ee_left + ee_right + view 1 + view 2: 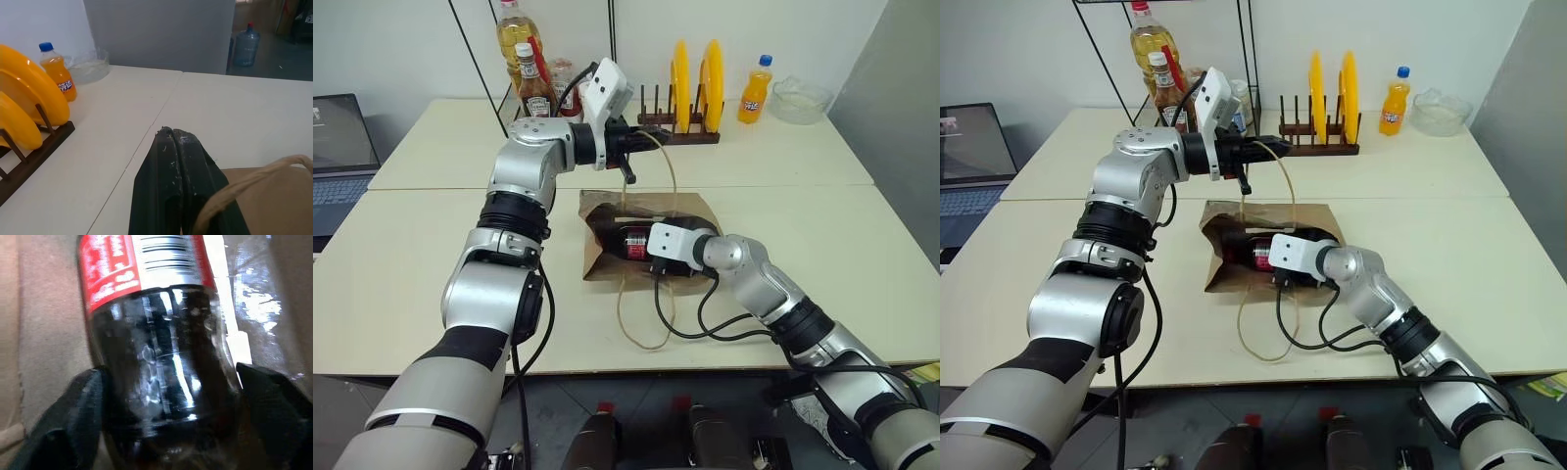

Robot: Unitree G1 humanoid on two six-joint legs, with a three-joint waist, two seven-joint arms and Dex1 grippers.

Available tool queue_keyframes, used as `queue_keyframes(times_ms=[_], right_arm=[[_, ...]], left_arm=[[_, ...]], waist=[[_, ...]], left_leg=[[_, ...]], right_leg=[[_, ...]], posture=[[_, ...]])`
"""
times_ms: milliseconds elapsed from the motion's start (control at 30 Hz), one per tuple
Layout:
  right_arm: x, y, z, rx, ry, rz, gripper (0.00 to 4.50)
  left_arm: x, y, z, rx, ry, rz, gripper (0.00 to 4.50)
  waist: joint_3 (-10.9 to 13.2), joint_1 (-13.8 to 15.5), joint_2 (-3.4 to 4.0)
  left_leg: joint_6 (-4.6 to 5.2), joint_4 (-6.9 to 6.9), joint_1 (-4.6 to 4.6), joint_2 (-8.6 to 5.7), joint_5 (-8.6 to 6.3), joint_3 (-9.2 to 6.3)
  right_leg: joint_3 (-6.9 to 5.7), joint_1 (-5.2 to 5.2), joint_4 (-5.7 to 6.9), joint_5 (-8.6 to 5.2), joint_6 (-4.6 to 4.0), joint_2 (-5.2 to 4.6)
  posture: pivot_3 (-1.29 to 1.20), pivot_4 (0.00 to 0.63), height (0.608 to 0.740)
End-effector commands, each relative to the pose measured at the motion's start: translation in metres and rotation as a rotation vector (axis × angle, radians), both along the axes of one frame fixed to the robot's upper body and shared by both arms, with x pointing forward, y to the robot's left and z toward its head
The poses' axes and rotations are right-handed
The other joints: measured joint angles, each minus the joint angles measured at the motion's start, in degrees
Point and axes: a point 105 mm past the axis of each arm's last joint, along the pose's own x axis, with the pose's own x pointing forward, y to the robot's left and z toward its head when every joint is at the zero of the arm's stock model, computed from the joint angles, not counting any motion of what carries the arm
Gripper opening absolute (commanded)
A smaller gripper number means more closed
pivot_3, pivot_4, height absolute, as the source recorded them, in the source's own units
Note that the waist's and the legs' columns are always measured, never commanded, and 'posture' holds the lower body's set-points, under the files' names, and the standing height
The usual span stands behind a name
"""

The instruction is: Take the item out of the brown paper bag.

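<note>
Right wrist view looks straight along the right end effector (166, 401): its two black fingers (73, 406) stand spread on either side of the dark cola bottle (156, 357), apparently not yet clamped on it. The bottle lies on its side inside the brown paper bag (690, 211), which itself lies flat on the desk (411, 264) with its mouth towards the robot. Above the bag, the left end effector (628, 147) is closed, with one cord handle (668, 171) looped over its fingers, so the mouth is held up.

To do the grasp well, I judge the right fingers should close squarely across the bottle's lower body, below the red label, since the smooth round plastic could slip from a glancing hold. The left end effector should hold the handle taut while the bottle is drawn straight back out of the mouth, or the light bag may drag along.

Beyond the bag, the pale desk carries a wooden rack with yellow plates (690, 78), an orange soda bottle (755, 90), a clear bowl (800, 98), and oil and ketchup bottles (524, 64). Left of the bag, at the desk's edge, sits a laptop (337, 147).
</note>
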Motion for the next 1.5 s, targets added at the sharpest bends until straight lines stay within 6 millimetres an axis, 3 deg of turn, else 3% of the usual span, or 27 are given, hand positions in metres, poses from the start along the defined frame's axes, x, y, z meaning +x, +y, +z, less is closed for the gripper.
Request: queue_keyframes(times_ms=[33, 400, 633, 800, 933, 1033, 1100, 1167, 1233, 1300, 1367, 1500], right_arm=[[0.007, -0.021, 0.001, -0.017, -0.018, -0.058, 3.23], [-0.02, 0.0, 0.055, 0.236, -0.103, 0.028, 3.23], [-0.045, -0.011, 0.087, 0.453, -0.078, 0.073, 3.23], [-0.085, -0.021, 0.087, 0.568, 0.091, 0.246, 3.23], [-0.097, -0.052, 0.111, 0.709, 0.163, 0.201, 3.23], [-0.085, -0.077, 0.148, 0.905, 0.122, 0.076, 3.23], [-0.071, -0.095, 0.159, 0.952, 0.079, -0.051, 3.23], [-0.048, -0.128, 0.157, 0.934, 0.022, -0.282, 3.23], [-0.025, -0.169, 0.138, 0.836, 0.002, -0.544, 3.23], [-0.017, -0.195, 0.106, 0.623, 0.035, -0.678, 3.23], [-0.014, -0.205, 0.085, 0.541, 0.091, -0.716, 3.23], [-0.011, -0.215, 0.062, 0.436, 0.146, -0.717, 3.23]], left_arm=[[-0.002, 0.001, 0.016, -0.016, -0.062, -0.001, 0.0], [0.012, 0.009, 0.012, 0.029, -0.098, 0.114, 0.0], [0.024, 0.018, 0.011, 0.055, -0.127, 0.212, 0.0], [0.027, 0.021, 0.011, 0.062, -0.133, 0.228, 0.0], [0.028, 0.025, 0.01, 0.072, -0.133, 0.241, 0.0], [0.028, 0.027, 0.009, 0.075, -0.132, 0.241, 0.0], [0.028, 0.027, 0.008, 0.077, -0.13, 0.239, 0.0], [0.027, 0.027, 0.008, 0.078, -0.129, 0.235, 0.0], [0.027, 0.025, 0.008, 0.076, -0.129, 0.229, 0.0], [0.027, 0.022, 0.008, 0.07, -0.129, 0.223, 0.0], [0.026, 0.02, 0.008, 0.066, -0.13, 0.218, 0.0], [0.025, 0.017, 0.007, 0.063, -0.132, 0.21, 0.0]], waist=[[0.0, 0.0, 0.0], [0.0, -0.3, 0.0], [0.0, -0.2, -0.01], [0.0, 0.0, -0.01], [0.0, 0.0, -0.03], [0.0, -0.1, -0.03], [0.0, -0.1, -0.01], [0.0, 0.0, -0.01], [0.0, 0.1, -0.02], [0.0, 0.8, -0.02], [0.0, 1.1, -0.02], [0.1, 0.5, 0.05]], left_leg=[[0.0, 0.0, 0.0, 0.0, 0.0, 0.0], [0.0, -0.04, -0.03, 0.02, 0.0, 0.03], [0.0, -0.05, -0.05, 0.0, -0.01, 0.03], [0.02, -0.05, -0.07, 0.0, -0.02, 0.01], [0.22, -0.04, -0.07, 0.0, -0.13, 0.04], [0.23, -0.04, -0.05, 0.04, -0.13, 0.04], [0.23, -0.06, -0.02, 0.06, -0.13, 0.03], [0.24, -0.08, -0.02, 0.06, -0.13, -0.01], [0.24, -0.07, -0.04, 0.01, -0.13, 0.04], [0.24, -0.04, -0.06, -0.07, -0.13, 0.13], [0.25, -0.05, -0.08, -0.08, -0.13, 0.26], [0.21, -0.05, -0.33, 0.0, -0.11, 0.44]], right_leg=[[0.0, 0.0, 0.0, 0.0, 0.0, 0.0], [0.03, -0.09, -0.01, 0.0, 0.0, 0.0], [0.03, -0.11, -0.02, 0.0, 0.0, 0.0], [0.01, -0.09, -0.03, 0.0, 0.0, 0.0], [0.02, -0.06, -0.07, 0.0, 0.0, 0.0], [0.03, -0.06, -0.01, 0.0, 0.0, 0.0], [0.03, -0.08, 0.06, 0.0, 0.0, 0.01], [0.0, -0.08, 0.04, 0.0, 0.0, 0.01], [0.02, -0.07, 0.01, 0.0, -0.01, -0.01], [0.07, -0.06, -0.01, 0.0, 0.0, -0.07], [0.04, -0.07, -0.07, 0.0, 0.0, -0.08], [0.16, -0.4, 0.02, 0.0, -0.01, -0.07]], posture=[[0.0, 0.15, 0.74], [0.0, 0.15, 0.74], [0.0, 0.15, 0.74], [0.0, 0.15, 0.74], [0.0, 0.15, 0.74], [0.0, 0.15, 0.74], [0.0, 0.15, 0.74], [0.0, 0.15, 0.74], [0.0, 0.15, 0.74], [0.0, 0.15, 0.74], [0.0, 0.15, 0.74], [0.0, 0.15, 0.74]])
